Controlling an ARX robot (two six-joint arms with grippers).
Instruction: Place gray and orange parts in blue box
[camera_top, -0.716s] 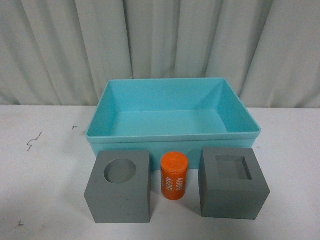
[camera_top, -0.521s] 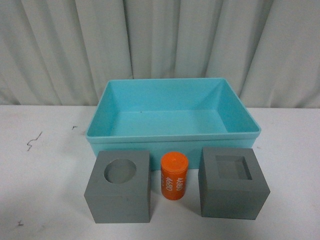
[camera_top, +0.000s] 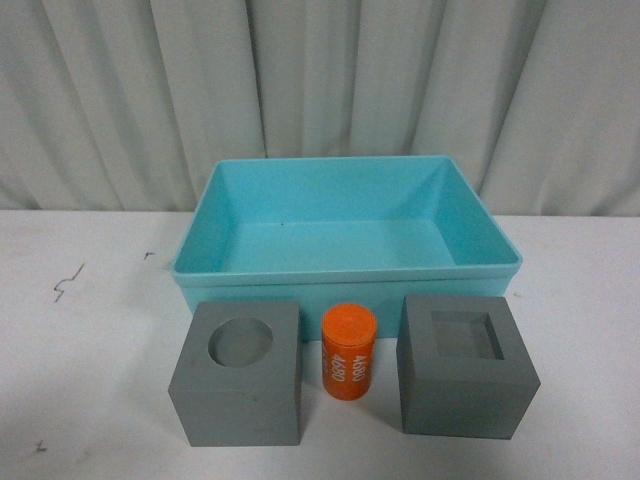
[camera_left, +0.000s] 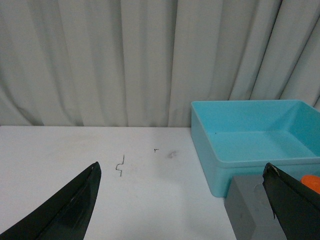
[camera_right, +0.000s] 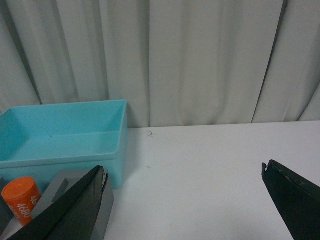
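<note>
This looks like a robot test room, a kind of lab. A plain white desk (camera_top: 100, 400) stands before a pale curtain (camera_top: 330, 90) that hangs in folds all along its back edge. Small dark scratch marks (camera_top: 66, 282) sit near the left edge. On the desk are simple practice things: a gray cube with a round hole (camera_top: 238, 375), a gray cube with a square hole (camera_top: 466, 368), an orange cylinder (camera_top: 348, 352) and a blue box (camera_top: 345, 272).

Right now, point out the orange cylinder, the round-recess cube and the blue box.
orange cylinder (camera_top: 348, 368), front view, its printed side.
round-recess cube (camera_top: 240, 410), front view, its front face.
blue box (camera_top: 345, 276), front view, its near rim.
</note>
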